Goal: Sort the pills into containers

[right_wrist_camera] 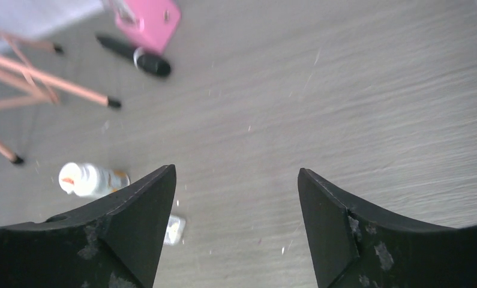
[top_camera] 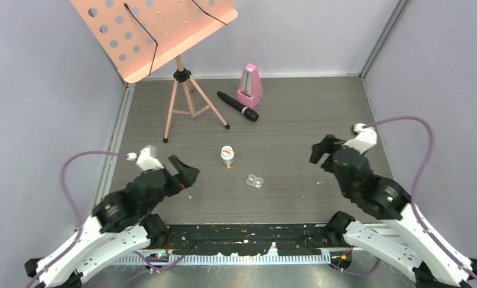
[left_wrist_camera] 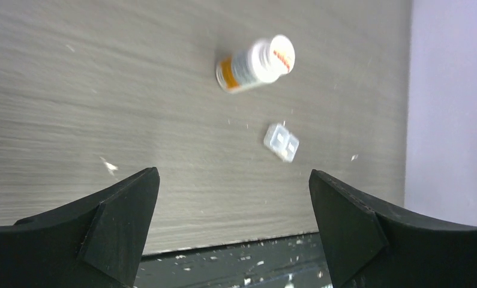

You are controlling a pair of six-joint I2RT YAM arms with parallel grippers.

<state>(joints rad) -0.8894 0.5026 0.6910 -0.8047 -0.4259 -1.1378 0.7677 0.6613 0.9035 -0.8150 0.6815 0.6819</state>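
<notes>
Left claw (top_camera: 186, 170): jaws spread wide, nothing between them, held above the tabletop (top_camera: 296, 120) near the left part of the near edge. Right claw (top_camera: 320, 153): also spread wide and empty, near the right edge.

Pill box (top_camera: 255, 181): around the middle of the tabletop, somewhat toward the near edge, between the two claws and apart from both. The bottle (top_camera: 227, 156) stands upright just beyond it, toward the far edge, not touching.

Risks, as judged:
- The box is small, light and clear. A blunt finger landing off-centre would likely skid or flip it and spill the contents.
- The bottle is close by, so a sweep from the left side could tip it onto the box.
- Pale flecks litter the tabletop and could be mistaken for pills.
- A pill is far smaller than a claw finger, so it could slip out of the pinch.

Box appearance: two square clear compartments joined side by side. The top external view shows what may be one orange-yellow pill (left_wrist_camera: 284, 153) in one compartment. I cannot tell whether the lids are up or down.
</notes>
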